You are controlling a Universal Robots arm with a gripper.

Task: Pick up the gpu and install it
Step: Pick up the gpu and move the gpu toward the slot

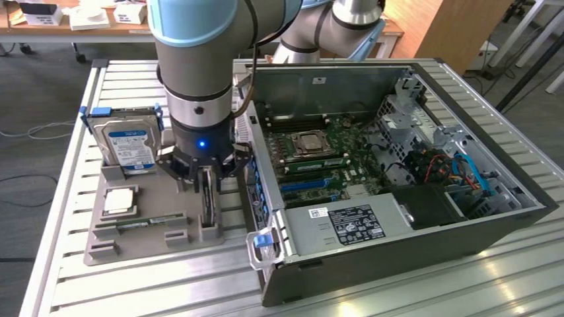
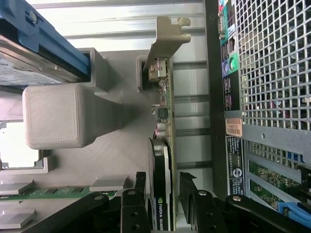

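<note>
The gpu (image 1: 209, 201) stands on its edge in a slot of the grey holder (image 1: 132, 247), beside the open computer case (image 1: 493, 224). In the wrist view the gpu (image 2: 166, 141) is edge-on, a thin dark card with a silvery bracket (image 2: 167, 36) at its far end. My gripper (image 1: 205, 177) hangs straight down over the card. Its jaws are open, and the two black fingertips (image 2: 141, 182) straddle the card's near end, one on each side with a small gap. The gripper (image 2: 164, 187) holds nothing.
On the same holder are a silver hard drive (image 1: 128, 142) in blue rails, a processor chip (image 1: 119, 200) and a green memory stick (image 1: 141, 223). Inside the case lie the motherboard (image 1: 317, 165) and a power supply (image 1: 352, 224). The case's perforated wall (image 2: 272, 63) is close beside the card.
</note>
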